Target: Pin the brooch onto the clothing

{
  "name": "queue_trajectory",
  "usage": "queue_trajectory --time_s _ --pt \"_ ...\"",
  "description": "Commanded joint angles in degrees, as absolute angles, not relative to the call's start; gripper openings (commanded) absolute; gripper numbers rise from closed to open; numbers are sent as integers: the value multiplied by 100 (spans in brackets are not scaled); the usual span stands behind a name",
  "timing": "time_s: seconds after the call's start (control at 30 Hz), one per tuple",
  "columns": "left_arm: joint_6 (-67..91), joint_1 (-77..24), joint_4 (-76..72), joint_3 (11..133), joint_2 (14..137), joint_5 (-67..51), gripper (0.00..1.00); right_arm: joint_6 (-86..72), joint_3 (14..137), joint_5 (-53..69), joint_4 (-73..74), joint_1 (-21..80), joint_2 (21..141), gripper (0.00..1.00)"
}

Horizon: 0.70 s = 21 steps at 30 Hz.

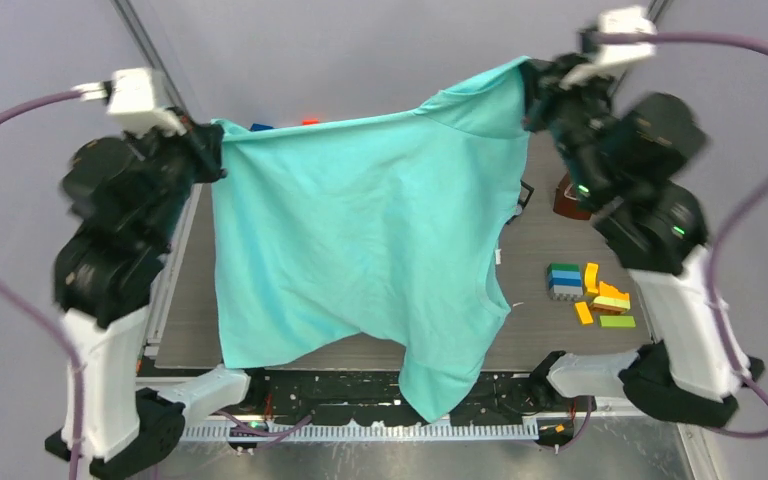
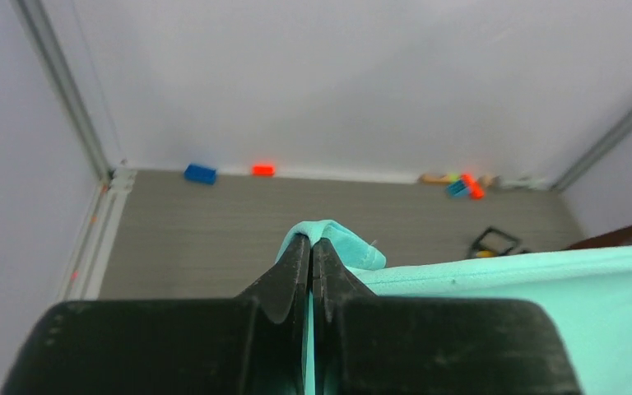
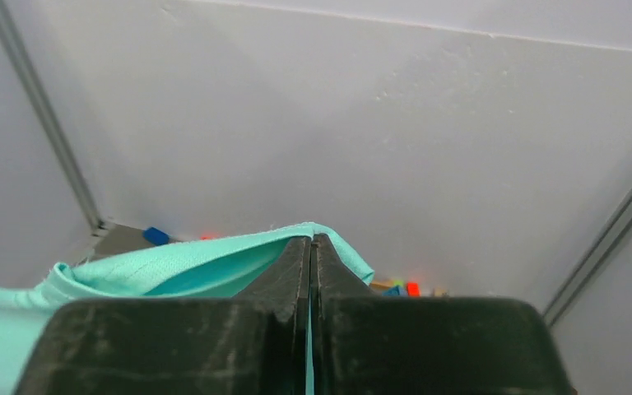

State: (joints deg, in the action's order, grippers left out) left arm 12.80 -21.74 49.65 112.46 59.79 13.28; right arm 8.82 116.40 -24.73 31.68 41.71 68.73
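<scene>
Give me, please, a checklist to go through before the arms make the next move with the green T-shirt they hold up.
1. Left claw shut on the T-shirt edge: ok.
2. Right claw shut on the fabric: ok.
3. T-shirt spread open between both claws: ok.
4. Brooch in view: not ok, none seen in any view.
5. One claw free for the brooch: not ok, both are busy.
6. Table under the T-shirt free of things: cannot tell, the fabric hides it.

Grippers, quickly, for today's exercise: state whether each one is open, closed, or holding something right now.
Left gripper: closed, jaws pinching a fold of the T-shirt.
Right gripper: closed, jaws pinching another fold of the T-shirt.
</scene>
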Motion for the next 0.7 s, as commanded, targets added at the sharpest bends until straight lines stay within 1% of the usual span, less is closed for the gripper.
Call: queue_trajectory --time_s 0.0,0.03,0.07,0.1,0.13,0.17,0.2,0.23,0.27,0.3,0.33,0.37,0.4,0.43,0.47,0.5,0.53,0.57,0.6,0.63,0.67 --pt "833 -2114 4172 10440 6955 2794 0 1263 11468 -3029 1946 3651 8370 0" --pt "802 -1999 4057 10319 7207 2882 0 1001 11603 -2686 1941 3500 8624 1" --pt "856 -1828 4002 10235 7459 2802 0 874 11686 -2525 1933 3226 9189 1" --pt "930 -1606 3919 10151 7749 2672 0 676 11878 -2251 1898 3094 9490 1" --pt "992 -1396 3769 10022 8052 2550 0 619 11977 -2140 1859 2878 10168 1" --pt "1083 -1190 3643 9945 8398 2400 0 548 12253 -1963 1787 2788 10503 1" --pt "1154 -935 3518 9937 8828 2260 0 511 12429 -1883 1777 2633 11279 0" --pt "1200 -800 3464 9993 9459 2141 2 398 12940 -1813 1826 2564 11664 0" --pt "1211 -716 3448 10125 9921 2080 10 313 13259 -1768 1924 2430 12540 6" --pt "1206 -664 3458 10302 10419 2024 22 129 14134 -1574 2303 2371 13020 16" --pt "1204 -644 3578 10603 10893 1961 39 69 14639 -1459 2505 2265 13866 42" --pt "1223 -646 3801 10903 11298 1945 57 -156 15477 -1239 2885 2222 14272 56" --pt "1237 -642 3955 11181 11636 1868 70 -210 15811 -1156 3020 2173 14875 81" --pt "1250 -642 4082 11414 11889 1757 78 -252 16095 -1062 3154 2163 15053 87" --pt "1287 -642 4216 11587 12086 1654 81 -267 16050 -1032 3142 2156 15165 92" --pt "1319 -646 4269 11652 12173 1566 82 -302 15607 -1010 2959 2154 15106 93" --pt "1337 -642 4233 11623 12185 1501 84 -314 15270 -1015 2811 2154 14802 95" --pt "1362 -642 4168 11535 12125 1442 85 -342 14419 -1029 2450 2153 14604 95" --pt "1389 -645 4076 11375 12023 1376 87 -382 13986 -1038 2271 2153 14145 96" --pt "1415 -642 3966 11194 11860 1264 89 -411 13292 -1077 2022 2153 13694 96" --pt "1453 -644 3877 10971 11674 1148 90 -481 12987 -1111 1960 2153 13505 96"
